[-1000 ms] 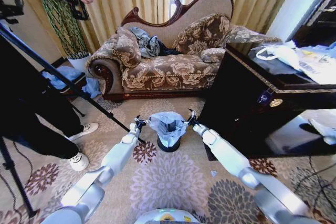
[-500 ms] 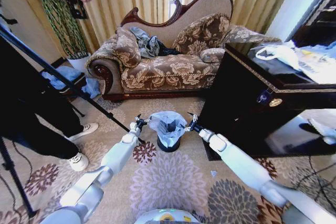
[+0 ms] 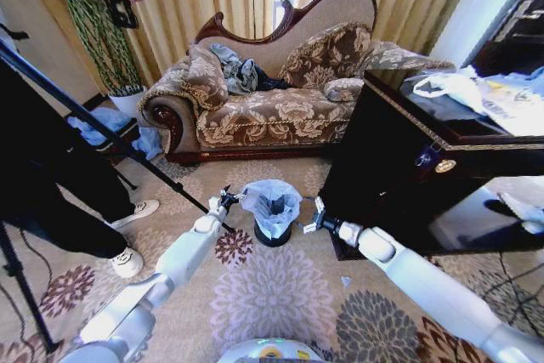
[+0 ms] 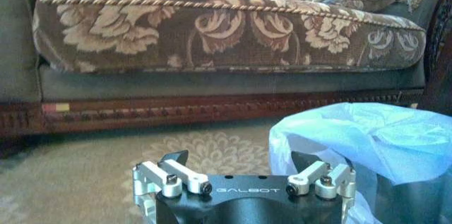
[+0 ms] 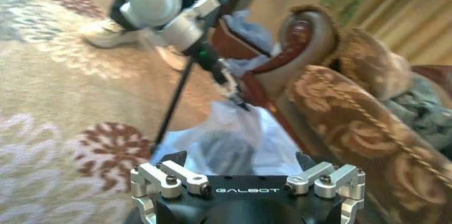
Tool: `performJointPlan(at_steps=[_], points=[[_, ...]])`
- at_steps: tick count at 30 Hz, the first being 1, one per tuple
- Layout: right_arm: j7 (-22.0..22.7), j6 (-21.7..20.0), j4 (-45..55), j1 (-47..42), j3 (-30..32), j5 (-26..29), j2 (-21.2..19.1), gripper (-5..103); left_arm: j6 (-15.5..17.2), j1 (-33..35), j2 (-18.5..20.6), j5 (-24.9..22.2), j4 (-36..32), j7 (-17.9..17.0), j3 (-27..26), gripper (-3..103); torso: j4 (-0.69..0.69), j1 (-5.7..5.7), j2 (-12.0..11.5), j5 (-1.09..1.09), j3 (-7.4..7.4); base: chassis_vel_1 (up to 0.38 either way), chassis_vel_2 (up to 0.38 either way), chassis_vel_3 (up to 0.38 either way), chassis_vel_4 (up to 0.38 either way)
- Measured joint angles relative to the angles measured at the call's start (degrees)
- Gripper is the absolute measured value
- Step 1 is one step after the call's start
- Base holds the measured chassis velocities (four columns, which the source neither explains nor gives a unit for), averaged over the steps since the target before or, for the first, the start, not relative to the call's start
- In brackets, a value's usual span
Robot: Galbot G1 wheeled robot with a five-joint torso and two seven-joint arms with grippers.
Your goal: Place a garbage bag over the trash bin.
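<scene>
Pale blue-white plastic of the garbage bag (image 3: pixel 271 204) drapes over the rim of the black trash bin (image 3: pixel 273 235), which stands upright on the patterned carpet (image 3: pixel 272 295) before the floral sofa (image 3: pixel 263 108). The left arm reaches forward, its left gripper (image 3: pixel 228 201) at the bag's left edge, fingers spread with nothing between them in the wrist view. The right gripper (image 3: pixel 313 220), jaws likewise apart, hangs just beside the bin's right side, clear of the bag. Plastic hides most of the bin's wall.
</scene>
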Motion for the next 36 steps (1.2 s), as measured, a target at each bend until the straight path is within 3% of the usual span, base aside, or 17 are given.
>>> performJointPlan(at_steps=[5, 9, 10, 12, 14, 15, 16, 18, 20, 22, 25, 26, 28, 31, 34, 36], points=[[-1.19, -0.13, -1.40, 1.41, -3.30, -2.82, 2.67, 100, 3.08, 2.10, 4.48, -6.62, -6.31, 0.37, -0.42, 100, 0.01, 0.00, -0.01, -0.04, 0.00, 0.000, 0.000, 0.000, 0.000], [-1.93, -0.14, -3.57, 4.57, -6.04, -6.22, 5.39, 100, 8.23, 0.87, 12.96, -11.62, -15.86, 0.66, 2.05, 100, 0.04, 0.00, -0.01, 0.00, 0.00, 0.000, 0.000, 0.000, 0.000], [-1.93, -0.14, -3.57, 4.57, -6.04, -6.22, 5.39, 100, 8.23, 0.87, 12.96, -11.62, -15.86, 0.66, 2.05, 100, 0.04, 0.00, -0.01, 0.00, 0.00, 0.000, 0.000, 0.000, 0.000], [-2.30, -0.13, -4.50, 5.37, -6.23, -7.75, 6.64, 100, 9.98, -3.41, 16.14, -12.82, -17.56, 1.34, 7.13, 100, 0.04, 0.00, 0.00, 0.02, -0.01, 0.000, 0.000, 0.000, 0.000], [-2.22, -0.15, -4.64, 5.46, -6.33, -7.95, 6.85, 100, 10.36, -5.06, 16.77, -13.16, -17.54, 1.74, 9.26, 100, 0.03, 0.00, -0.01, 0.02, 0.00, 0.000, 0.000, 0.000, 0.000], [-1.92, -0.53, -4.75, 5.52, -6.45, -8.32, 7.27, 100, 10.54, -8.00, 17.33, -13.39, -16.86, 3.12, 12.75, 99, 0.01, 0.01, -0.01, -0.02, 0.00, 0.000, 0.000, 0.000, 0.000], [-1.70, -1.19, -4.76, 5.54, -6.20, -8.89, 7.79, 100, 10.86, -12.28, 17.35, -13.47, -14.96, 5.50, 17.08, 99, 0.00, 0.01, -0.01, -0.02, 0.00, 0.000, 0.000, 0.000, 0.000], [-1.68, -1.67, -4.75, 5.58, -5.88, -9.49, 8.16, 100, 11.15, -15.23, 16.71, -13.76, -13.24, 6.53, 19.67, 99, 0.00, 0.01, -0.01, 0.06, 0.00, 0.000, 0.000, 0.000, 0.000], [-1.70, -2.86, -4.83, 6.04, -6.14, -10.72, 8.71, 100, 11.26, -20.23, 13.97, -14.17, -8.63, 8.66, 24.19, 98, 0.00, 0.01, -0.01, -0.03, 0.00, 0.000, 0.000, 0.000, 0.000], [-1.70, -3.22, -4.92, 6.20, -6.36, -11.00, 8.93, 100, 11.17, -21.41, 13.03, -14.16, -7.15, 9.34, 25.33, 98, 0.00, 0.01, -0.01, -0.03, 0.00, 0.000, 0.000, 0.000, 0.000], [-1.93, -4.07, -6.00, 6.63, -6.65, -12.94, 10.72, 100, 10.31, -26.74, 7.47, -12.43, 0.97, 13.78, 31.04, 98, 0.00, 0.01, -0.01, 0.03, 0.00, 0.000, 0.000, 0.000, 0.000], [-1.93, -4.07, -6.00, 6.63, -6.65, -12.94, 10.72, 100, 10.31, -26.74, 7.47, -12.43, 0.97, 13.78, 31.04, 98, 0.00, 0.01, -0.01, 0.03, 0.00, 0.000, 0.000, 0.000, 0.000], [-1.93, -4.17, -5.59, 5.59, -5.62, -13.20, 11.07, 100, 8.69, -28.62, 4.75, -9.25, 4.45, 17.17, 34.82, 98, 0.00, 0.02, -0.01, 0.01, 0.01, 0.000, 0.000, 0.000, 0.000], [-1.86, -4.36, -3.46, 3.48, -3.89, -13.08, 10.60, 100, 6.48, -29.21, 3.16, -5.96, 6.04, 19.33, 37.11, 98, 0.01, 0.01, -0.01, 0.02, 0.01, 0.000, 0.000, 0.000, 0.000], [-1.79, -4.45, -1.90, 1.78, -2.71, -12.75, 9.79, 100, 4.24, -29.39, 2.61, -2.21, 6.50, 20.93, 38.22, 98, 0.00, 0.01, -0.01, 0.00, 0.00, 0.000, 0.000, 0.000, 0.000], [-1.72, -4.40, -0.41, -0.57, -1.04, -12.51, 8.94, 100, 1.02, -30.03, 2.53, 2.89, 6.54, 23.19, 40.82, 97, 0.00, 0.01, -0.01, 0.01, 0.00, 0.000, 0.000, 0.000, 0.000]])
